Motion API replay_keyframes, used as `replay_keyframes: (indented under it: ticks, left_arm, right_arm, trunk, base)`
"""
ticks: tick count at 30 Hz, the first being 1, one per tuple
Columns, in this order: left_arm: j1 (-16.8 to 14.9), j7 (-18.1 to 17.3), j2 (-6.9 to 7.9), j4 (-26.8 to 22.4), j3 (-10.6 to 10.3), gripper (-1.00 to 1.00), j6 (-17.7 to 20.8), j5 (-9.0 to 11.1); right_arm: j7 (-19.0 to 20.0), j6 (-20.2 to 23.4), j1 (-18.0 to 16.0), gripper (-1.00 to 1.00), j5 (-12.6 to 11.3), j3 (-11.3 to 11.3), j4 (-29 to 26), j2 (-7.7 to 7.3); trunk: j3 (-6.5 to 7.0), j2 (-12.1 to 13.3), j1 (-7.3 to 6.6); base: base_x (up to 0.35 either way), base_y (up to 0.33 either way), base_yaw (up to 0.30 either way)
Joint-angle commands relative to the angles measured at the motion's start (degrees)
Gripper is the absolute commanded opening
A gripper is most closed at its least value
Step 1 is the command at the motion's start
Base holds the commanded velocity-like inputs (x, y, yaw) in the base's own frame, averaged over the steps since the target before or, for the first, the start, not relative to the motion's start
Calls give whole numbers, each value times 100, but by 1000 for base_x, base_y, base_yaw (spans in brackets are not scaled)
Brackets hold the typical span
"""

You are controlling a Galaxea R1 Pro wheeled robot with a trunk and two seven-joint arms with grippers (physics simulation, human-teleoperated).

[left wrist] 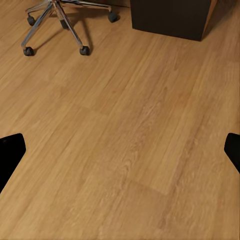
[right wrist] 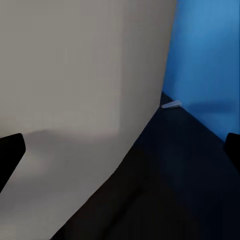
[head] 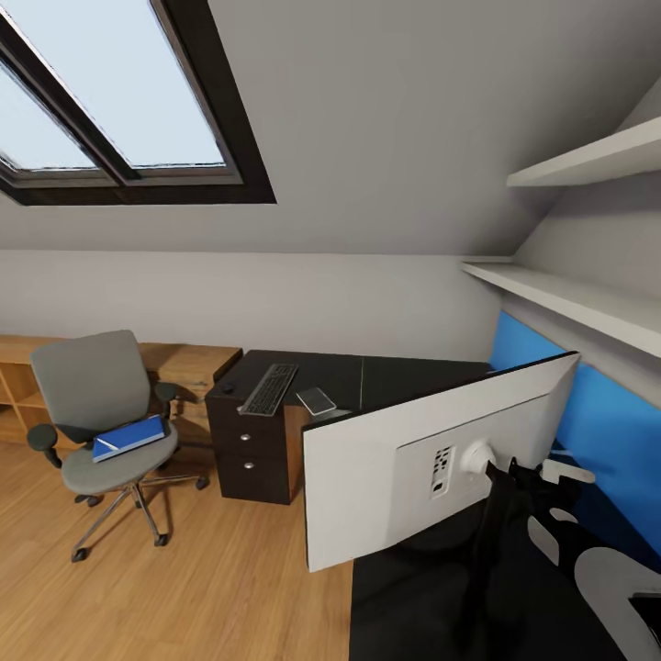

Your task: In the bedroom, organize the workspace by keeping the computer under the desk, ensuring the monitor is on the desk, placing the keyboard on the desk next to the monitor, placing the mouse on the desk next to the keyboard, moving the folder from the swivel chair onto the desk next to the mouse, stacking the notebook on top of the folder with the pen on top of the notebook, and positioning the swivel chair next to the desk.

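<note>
Both pincers spread wide: the left gripper (left wrist: 120, 150) hangs over bare wooden floor (left wrist: 125, 125), the swivel chair (head: 101, 404) with the blue folder (head: 128, 438) on its seat beyond it. The right gripper (right wrist: 120, 150) faces the monitor (head: 441, 459) close ahead on the black desk (head: 386, 376), the keyboard (head: 269, 388) farther off.

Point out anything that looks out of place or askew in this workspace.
The folder lies on the swivel chair seat, not on the desk. The monitor shows its white back, turned at an angle across the desk.
</note>
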Motion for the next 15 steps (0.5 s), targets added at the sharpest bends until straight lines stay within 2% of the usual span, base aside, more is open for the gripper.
replay_keyframes:
  ticks: [1,15]
  left_arm:
    - [-6,41,6,-4,-48,100,-20,32]
    - [-6,41,6,-4,-55,100,-25,26]
  right_arm:
    - [-5,-17,-6,100,-23,28,2,-1]
    - [-5,-17,-6,100,-23,28,2,2]
  trunk:
    - [-9,-6,2]
    - [-9,-6,2]
  base:
    - [100,0,0]
    - [17,0,0]
